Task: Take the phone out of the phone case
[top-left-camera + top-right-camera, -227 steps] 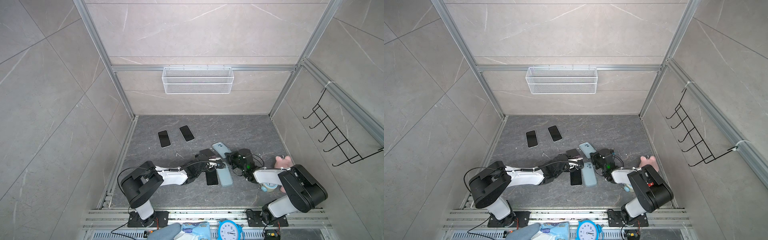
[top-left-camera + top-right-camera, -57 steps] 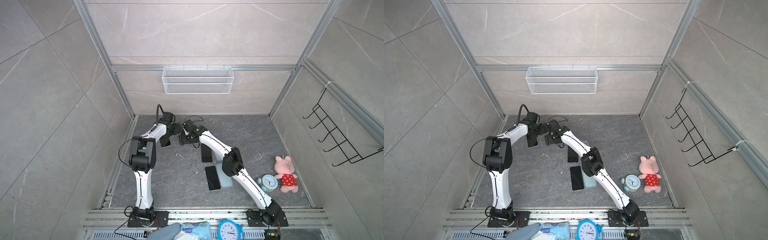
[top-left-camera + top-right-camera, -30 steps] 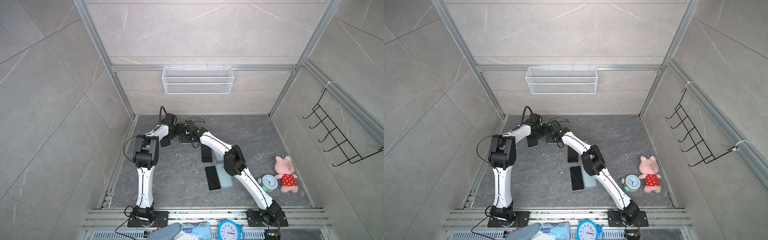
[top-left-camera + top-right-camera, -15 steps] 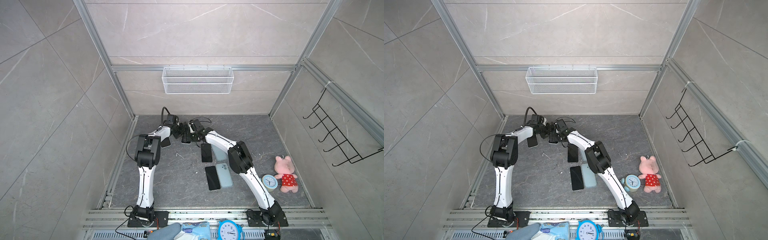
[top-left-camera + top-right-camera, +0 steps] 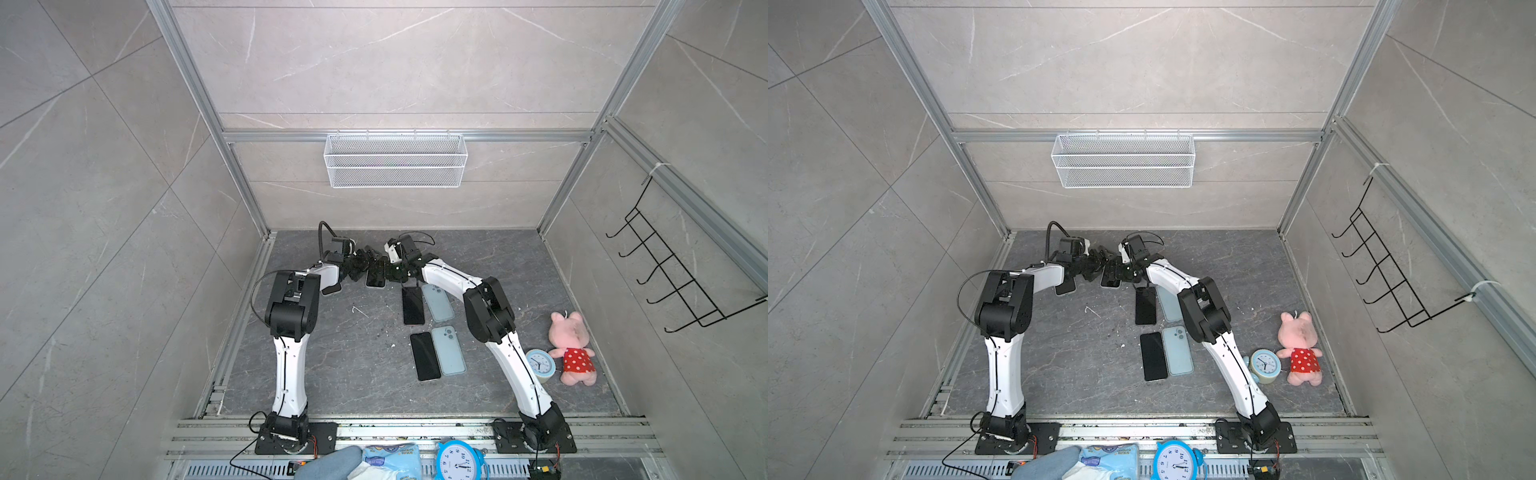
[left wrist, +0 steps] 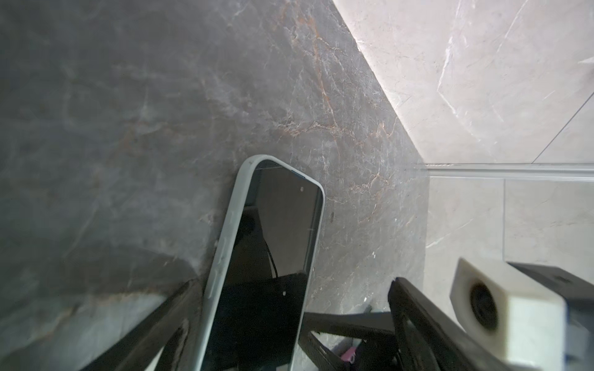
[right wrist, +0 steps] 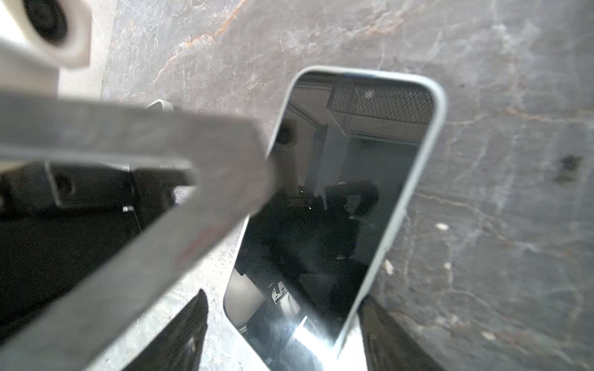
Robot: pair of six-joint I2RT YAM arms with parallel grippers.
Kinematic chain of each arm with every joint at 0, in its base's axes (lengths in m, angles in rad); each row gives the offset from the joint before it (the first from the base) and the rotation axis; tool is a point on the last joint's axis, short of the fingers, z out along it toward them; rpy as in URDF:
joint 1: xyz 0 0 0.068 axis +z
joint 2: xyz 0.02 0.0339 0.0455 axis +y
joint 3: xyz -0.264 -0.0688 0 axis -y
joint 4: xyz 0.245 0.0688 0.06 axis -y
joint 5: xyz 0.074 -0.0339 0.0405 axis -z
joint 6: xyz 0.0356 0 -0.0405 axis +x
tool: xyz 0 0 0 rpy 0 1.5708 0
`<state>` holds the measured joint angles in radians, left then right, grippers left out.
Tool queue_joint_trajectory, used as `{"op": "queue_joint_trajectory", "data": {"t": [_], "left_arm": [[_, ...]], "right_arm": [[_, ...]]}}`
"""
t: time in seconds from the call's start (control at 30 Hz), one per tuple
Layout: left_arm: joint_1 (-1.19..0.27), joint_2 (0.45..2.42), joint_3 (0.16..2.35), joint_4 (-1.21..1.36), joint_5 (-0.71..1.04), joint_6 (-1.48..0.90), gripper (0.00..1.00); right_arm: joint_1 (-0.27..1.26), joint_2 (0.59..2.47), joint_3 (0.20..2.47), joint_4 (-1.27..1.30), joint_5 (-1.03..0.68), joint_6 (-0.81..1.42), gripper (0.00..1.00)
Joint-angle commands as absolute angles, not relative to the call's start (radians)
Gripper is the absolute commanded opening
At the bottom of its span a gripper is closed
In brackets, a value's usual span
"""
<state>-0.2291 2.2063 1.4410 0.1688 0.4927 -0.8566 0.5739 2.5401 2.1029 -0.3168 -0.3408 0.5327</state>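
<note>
Pale blue-green case (image 6: 221, 257) round the phone (image 6: 266, 273), screen up. Lies flat on dark marble floor (image 5: 511, 266) near the back wall (image 5: 395, 208), between the two grippers in both top views. Left gripper (image 6: 294, 282): jaws wide open astride the phone, one finger (image 6: 175, 318) just beside the case's edge, its mate well clear. Right gripper (image 7: 284, 295): jaws open too, astride the same phone, one finger touching the case, a sliver of floor showing beside the other. Gripping nothing. Off to the right, pink pig (image 5: 571, 353) next to a small clock (image 5: 540, 365), well apart from the phone.
</note>
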Motion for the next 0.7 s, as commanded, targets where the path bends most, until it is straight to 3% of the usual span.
{"op": "queue_joint_trajectory", "data": {"t": [0.0, 0.3, 0.47, 0.67], "left_arm": [[-0.293, 2.156, 1.339, 0.139, 0.691, -0.91, 0.92], [-0.293, 2.156, 1.308, 0.166, 0.65, -0.922, 0.9], [-0.293, 2.16, 1.368, -0.012, 0.437, -0.81, 0.89], [-0.293, 2.187, 1.384, -0.021, 0.275, -0.798, 0.89]], "right_arm": [[0.547, 2.597, 2.049, -0.364, -0.32, 0.621, 0.74], [0.524, 2.632, 2.08, -0.345, -0.385, 0.645, 0.7], [0.526, 2.657, 2.143, -0.408, -0.387, 0.613, 0.67], [0.529, 2.672, 2.178, -0.445, -0.373, 0.597, 0.6]]}}
